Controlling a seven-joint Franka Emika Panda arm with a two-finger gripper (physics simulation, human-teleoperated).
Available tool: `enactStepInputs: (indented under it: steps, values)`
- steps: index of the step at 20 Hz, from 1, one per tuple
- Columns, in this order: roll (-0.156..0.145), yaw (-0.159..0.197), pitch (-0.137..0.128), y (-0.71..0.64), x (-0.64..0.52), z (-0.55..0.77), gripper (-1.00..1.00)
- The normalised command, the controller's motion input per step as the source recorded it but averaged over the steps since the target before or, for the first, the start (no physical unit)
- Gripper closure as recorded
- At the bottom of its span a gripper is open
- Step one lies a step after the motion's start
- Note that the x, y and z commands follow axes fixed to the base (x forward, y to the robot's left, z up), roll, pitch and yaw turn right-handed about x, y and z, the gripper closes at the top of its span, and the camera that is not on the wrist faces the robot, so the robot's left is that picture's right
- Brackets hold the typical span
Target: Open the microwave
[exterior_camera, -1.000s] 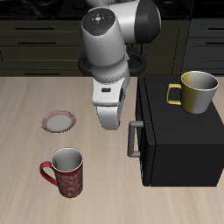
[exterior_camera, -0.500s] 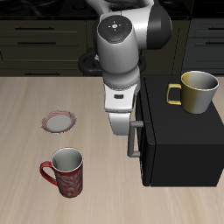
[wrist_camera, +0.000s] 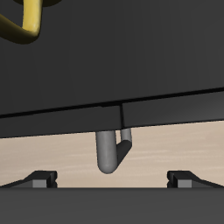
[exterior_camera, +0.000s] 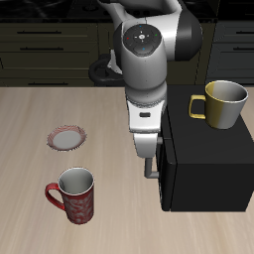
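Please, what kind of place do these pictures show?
Most likely a simulated kitchen. A black microwave stands on a wooden table with a yellow mug on top, a red mug stands nearby, and dark cabinets line the back.

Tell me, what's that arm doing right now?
End effector open, fingers straddling the grey handle, not gripping. Microwave door shut. Yellow mug sits on top; nothing blocking the handle.

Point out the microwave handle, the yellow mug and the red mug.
microwave handle (wrist_camera: 109,153): wrist view, on the grey bar's curved end.
yellow mug (exterior_camera: 226,105): exterior view, on its outer wall.
red mug (exterior_camera: 77,198): exterior view, on its patterned side.
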Motion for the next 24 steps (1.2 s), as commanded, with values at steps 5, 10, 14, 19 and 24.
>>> enactStepInputs:
  steps: [5, 10, 14, 19, 24]
  values:
    - [-0.002, 0.014, 0.013, 0.10, 0.00, -0.10, -1.00]
    - [-0.004, 0.004, 0.004, 0.08, -0.03, -0.06, -1.00]
    - [0.002, 0.015, 0.023, 0.17, -0.01, -0.18, -1.00]
    - [-0.014, 0.054, 0.031, 0.13, -0.03, -0.31, -1.00]
    - [-0.014, 0.040, 0.037, 0.09, -0.05, -0.40, -1.00]
